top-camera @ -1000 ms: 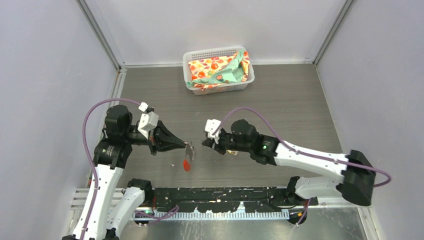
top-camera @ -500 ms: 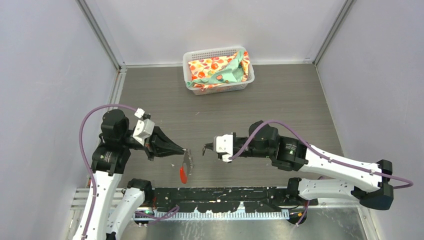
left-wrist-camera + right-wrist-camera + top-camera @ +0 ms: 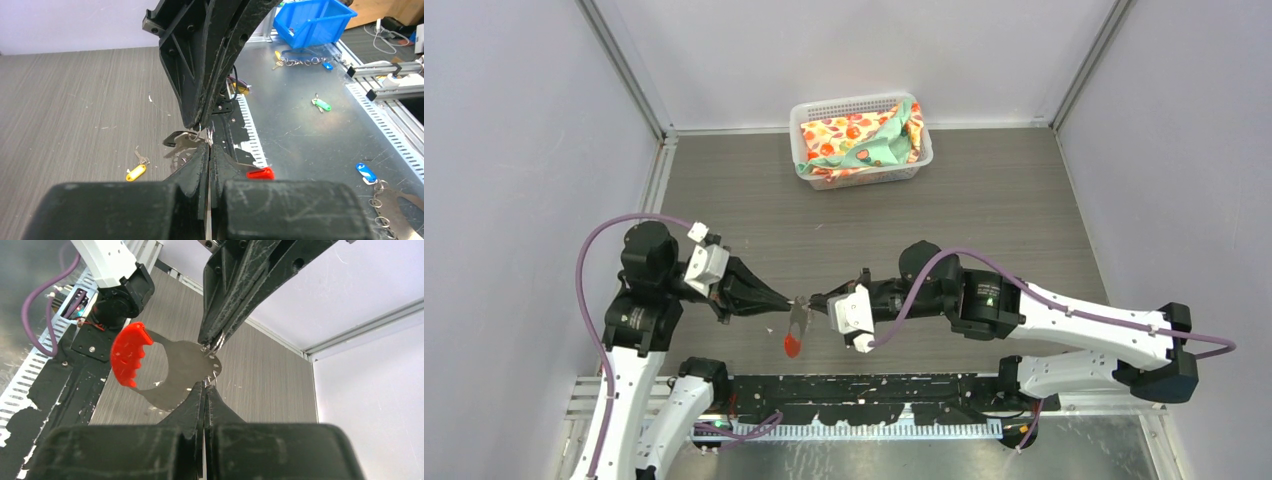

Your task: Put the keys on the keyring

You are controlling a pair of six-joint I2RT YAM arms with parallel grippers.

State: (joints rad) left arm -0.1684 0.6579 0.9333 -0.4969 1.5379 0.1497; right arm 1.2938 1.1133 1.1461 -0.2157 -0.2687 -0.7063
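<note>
Here the keyring [image 3: 190,365], a flat curved piece of silver metal with a row of small holes along one edge, hangs in the air above the table [image 3: 984,200]. Its red tag [image 3: 129,355] is at its lower end. The left gripper [image 3: 795,298] has its fingers closed tight on the keyring's upper edge and carries its whole weight.

Just beside the keyring, on the side away from the left gripper, the right gripper [image 3: 813,299] has its fingers pressed together as well. Its tip meets the holed edge, nearly nose to nose with the left one. In the left wrist view the black-headed key [image 3: 176,138] sits right at that tip, its silver blade running in between the right fingers, so it looks pinched there. The right wrist view hides most of it.

Below the keyring and a little off to one side, the yellow key [image 3: 136,172] lies flat on the table with its small silver ring, touching neither gripper.

Well apart from the keyring, at the far edge of the table, a white basket [image 3: 864,172] holds a crumpled patterned cloth [image 3: 854,135]. On the metal surface on the near side of the keyring lie a green-tagged key [image 3: 323,105] and a blue-tagged one [image 3: 366,172]. Farther along that surface stands a blue bin [image 3: 312,20].
</note>
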